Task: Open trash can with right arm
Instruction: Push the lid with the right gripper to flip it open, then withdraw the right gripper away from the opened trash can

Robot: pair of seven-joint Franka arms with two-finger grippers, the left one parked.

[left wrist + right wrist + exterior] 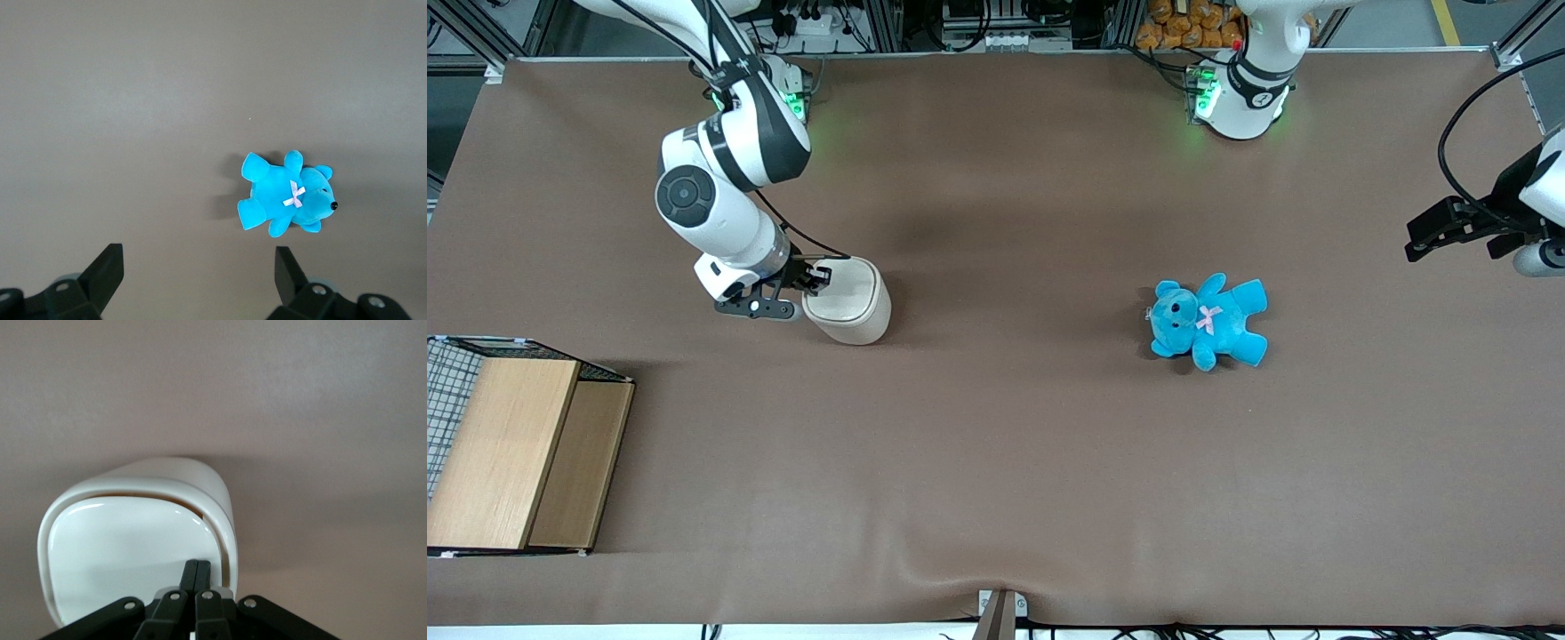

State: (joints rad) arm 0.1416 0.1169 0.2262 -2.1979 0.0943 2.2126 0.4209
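Note:
The cream-white trash can (pixel 852 302) stands on the brown table, toward the working arm's end. My right arm (pixel 720 191) reaches down beside it. Its black gripper (pixel 815 276) is shut, fingers pressed together with nothing between them, and the tips rest on the lid at the rim's edge. In the right wrist view the trash can (pixel 133 540) shows at the lower left under the gripper (pixel 197 565). The glossy white lid (pixel 120 553) is tilted, with a thin dark gap showing along one edge of the rim.
A blue teddy (pixel 1208 322) lies on the table toward the parked arm's end, also seen as the teddy (pixel 285 199) in the left wrist view. A wooden box (pixel 520 453) with a wire mesh side sits nearer the front camera than the trash can.

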